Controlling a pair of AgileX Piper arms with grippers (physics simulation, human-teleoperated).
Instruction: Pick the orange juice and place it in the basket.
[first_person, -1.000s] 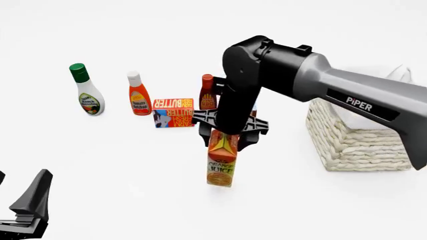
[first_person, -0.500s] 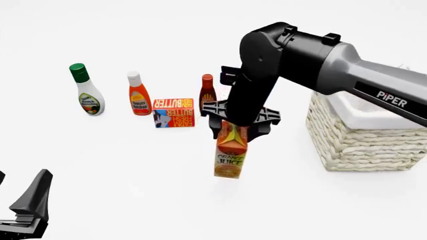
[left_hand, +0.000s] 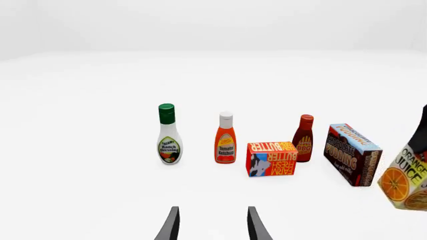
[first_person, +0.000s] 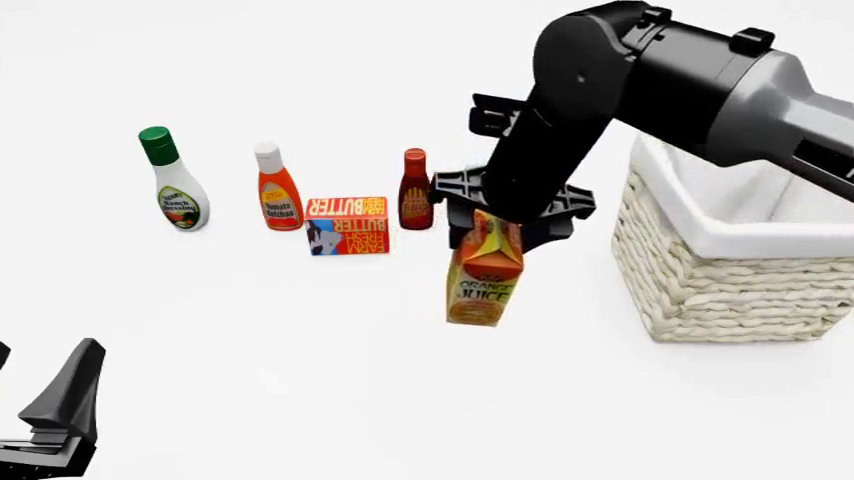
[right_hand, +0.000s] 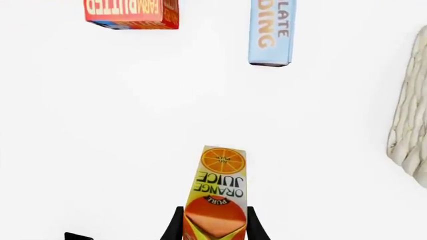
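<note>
The orange juice carton (first_person: 483, 272) hangs in the air, held by its gable top in my right gripper (first_person: 497, 222), left of the cream wicker basket (first_person: 721, 270). In the right wrist view the fingers (right_hand: 175, 225) clamp the carton (right_hand: 217, 192) from both sides, high above the table; the basket's woven wall (right_hand: 408, 120) shows at the edge. The carton's lower part also shows in the left wrist view (left_hand: 403, 177). My left gripper (left_hand: 212, 225) is open and empty, low at the near left (first_person: 60, 405).
A ranch dressing bottle (first_person: 174, 180), a ketchup bottle (first_person: 278, 188), a butter box (first_person: 347, 224) and a BBQ sauce bottle (first_person: 415, 190) stand in a row at the back. The chocolate pudding box (left_hand: 352, 154) stands beside them, behind my right arm.
My right arm has lifted the orange juice higher and carried it right, toward the basket. The left arm has not moved.
</note>
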